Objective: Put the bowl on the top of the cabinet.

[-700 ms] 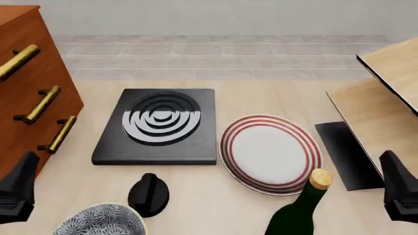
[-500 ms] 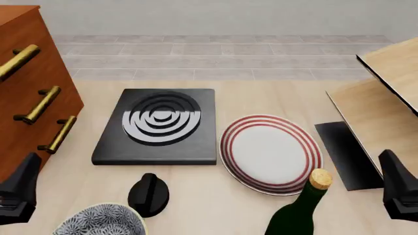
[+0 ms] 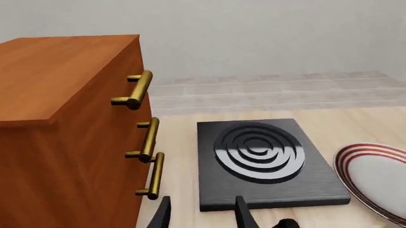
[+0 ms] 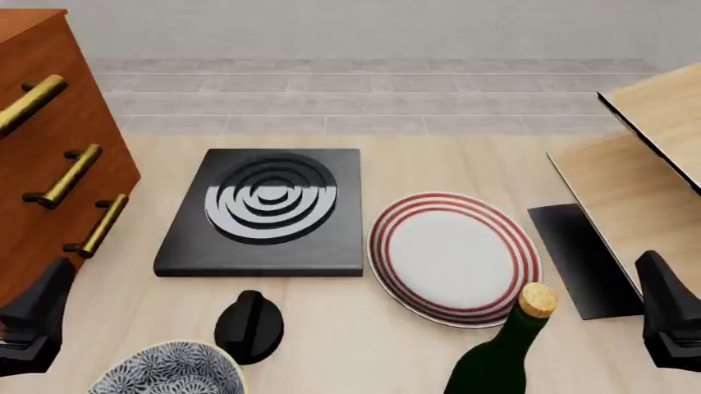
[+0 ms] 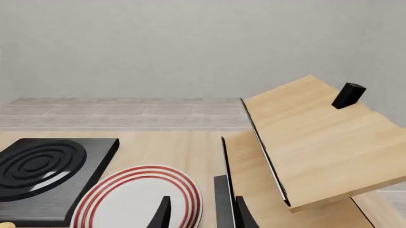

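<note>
reddish-brown wooden cabinet w/ brass bar handles (image 4: 49, 156) at 9 o'clock. left gripper (image 3: 201, 213) low at 8, fingers apart, holding nothing. blue-grey floral bowl (image 4: 167, 371) at 7 on the table, just beside a black knob (image 4: 249, 326). right gripper (image 5: 199, 213) at 4, parted, empty.
</note>
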Tool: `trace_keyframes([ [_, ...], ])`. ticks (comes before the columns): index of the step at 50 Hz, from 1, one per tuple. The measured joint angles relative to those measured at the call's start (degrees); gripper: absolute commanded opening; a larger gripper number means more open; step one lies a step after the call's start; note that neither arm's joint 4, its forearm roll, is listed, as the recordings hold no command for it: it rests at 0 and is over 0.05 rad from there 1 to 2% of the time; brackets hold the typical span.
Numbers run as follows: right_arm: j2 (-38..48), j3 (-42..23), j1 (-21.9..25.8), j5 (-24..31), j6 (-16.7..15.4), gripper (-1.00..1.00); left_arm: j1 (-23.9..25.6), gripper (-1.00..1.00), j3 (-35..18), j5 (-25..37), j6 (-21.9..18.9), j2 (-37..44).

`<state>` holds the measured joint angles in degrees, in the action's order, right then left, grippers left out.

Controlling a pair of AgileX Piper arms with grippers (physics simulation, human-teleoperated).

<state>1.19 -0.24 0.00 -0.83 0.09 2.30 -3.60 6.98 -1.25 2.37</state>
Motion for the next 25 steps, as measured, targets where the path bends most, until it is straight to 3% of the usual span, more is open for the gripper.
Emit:
trace_keyframes([
  [25, -0.1, 0.0, 0.0, 0.1, 0.0, 1.0, 2.6, 1.0, -7.6, 17.8, -5.8, -1.8],
])
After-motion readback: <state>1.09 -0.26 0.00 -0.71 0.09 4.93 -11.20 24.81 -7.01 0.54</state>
